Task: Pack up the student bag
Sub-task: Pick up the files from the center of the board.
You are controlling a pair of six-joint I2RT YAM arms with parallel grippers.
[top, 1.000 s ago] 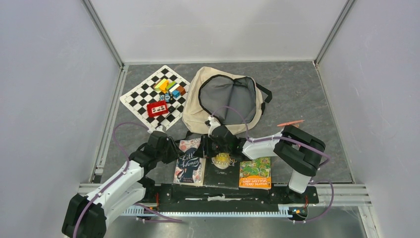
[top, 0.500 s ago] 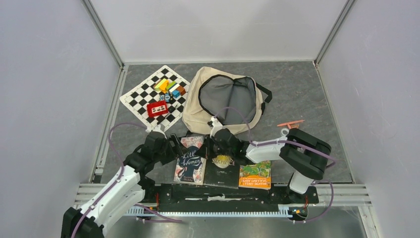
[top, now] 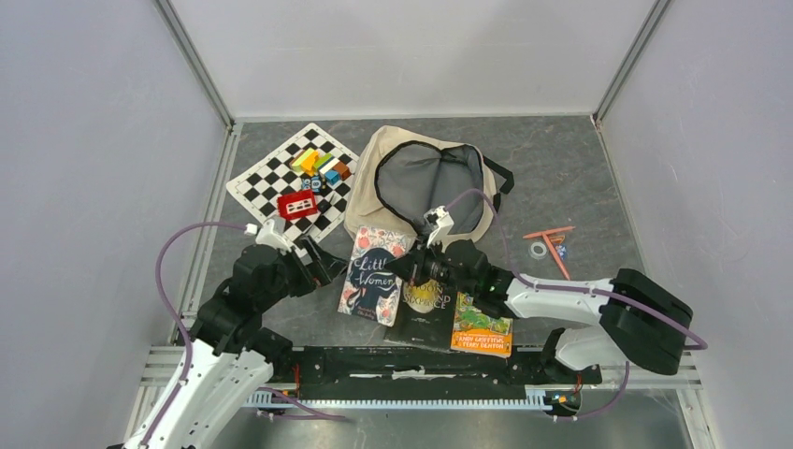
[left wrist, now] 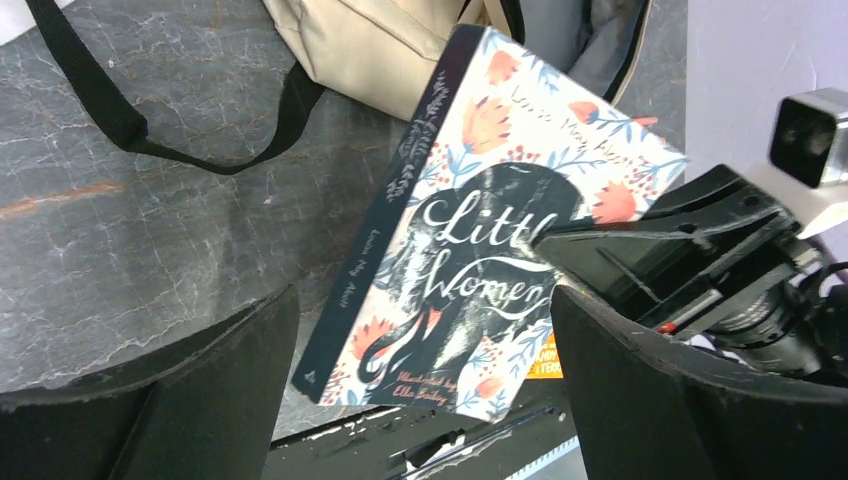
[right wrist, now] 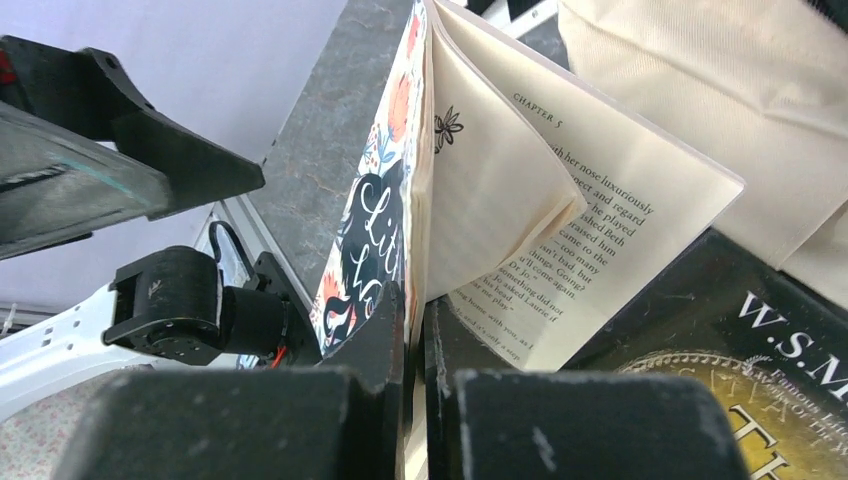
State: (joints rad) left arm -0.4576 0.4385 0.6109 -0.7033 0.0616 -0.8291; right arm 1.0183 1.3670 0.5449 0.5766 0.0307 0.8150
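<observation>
The student bag, cream canvas with black trim, lies open at the table's centre back, its grey lining showing. My right gripper is shut on the Little Women book, pinching the cover edge and some pages so the book fans open just in front of the bag. The right gripper has its jaws nearly together on the paper. To the book's left, my left gripper stands wide open and apart from it. In the left wrist view the book hangs tilted beyond the left gripper.
A black book and an orange book lie by the near edge. A chessboard at the back left carries coloured blocks and a red piece. Orange pencils and a small ring lie to the right.
The left gripper opened, let go of Little Women and rose. The right gripper shut on the book and lifted it toward the bag, stretching forward.
</observation>
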